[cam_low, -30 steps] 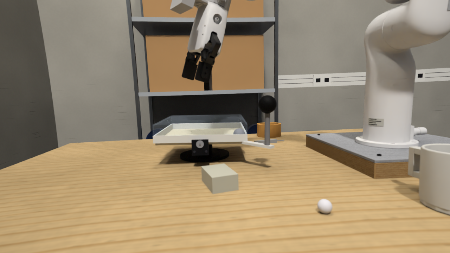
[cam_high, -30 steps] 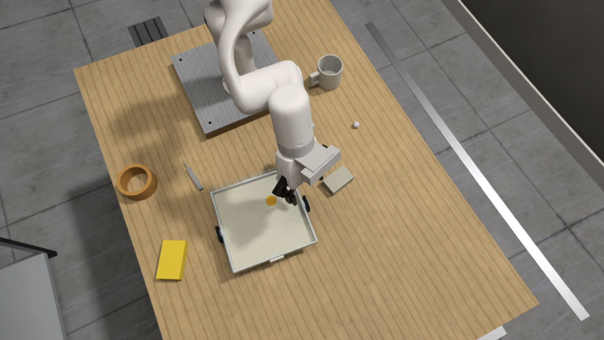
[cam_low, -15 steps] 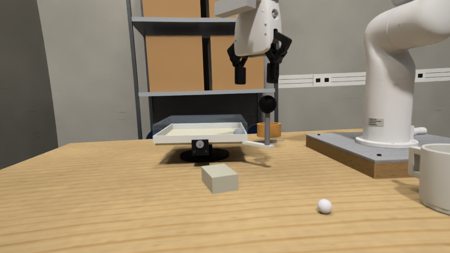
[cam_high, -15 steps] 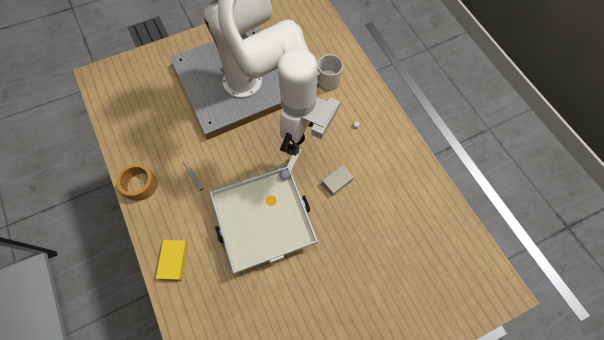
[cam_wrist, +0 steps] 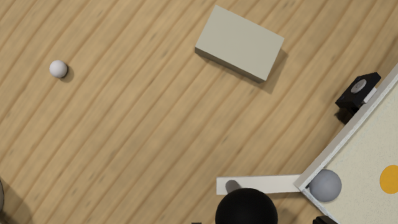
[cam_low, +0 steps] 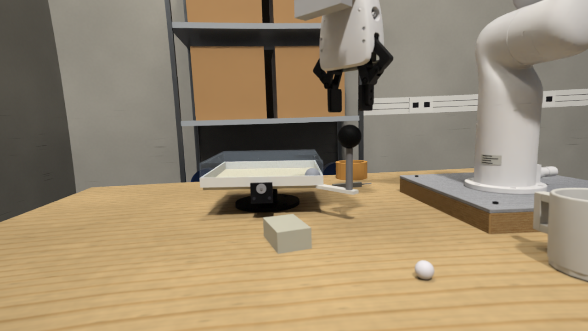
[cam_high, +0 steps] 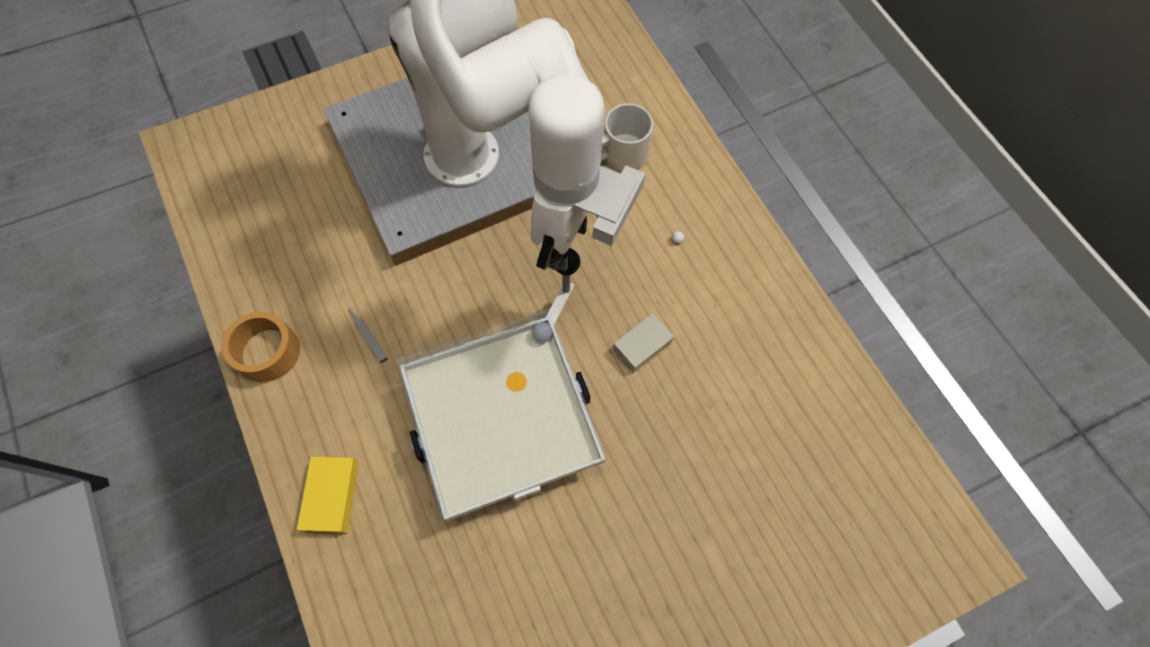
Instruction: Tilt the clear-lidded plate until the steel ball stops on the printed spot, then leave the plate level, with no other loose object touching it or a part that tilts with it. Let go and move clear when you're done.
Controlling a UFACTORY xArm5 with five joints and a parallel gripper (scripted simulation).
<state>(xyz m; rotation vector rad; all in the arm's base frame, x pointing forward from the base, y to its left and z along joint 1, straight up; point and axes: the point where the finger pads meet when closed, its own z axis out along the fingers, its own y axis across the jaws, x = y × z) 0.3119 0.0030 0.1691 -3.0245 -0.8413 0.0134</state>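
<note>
The square plate with a clear lid sits level on its black pivot stand. The steel ball rests in the plate's corner by the handle, apart from the orange printed spot. A white handle arm sticks out from that corner and carries an upright post with a black knob. My gripper hangs directly above the knob with a gap between them. It points down, partly open and empty.
A beige block lies right of the plate, apart from it. A small white ball, a mug, an orange ring, a grey strip and a yellow block lie around.
</note>
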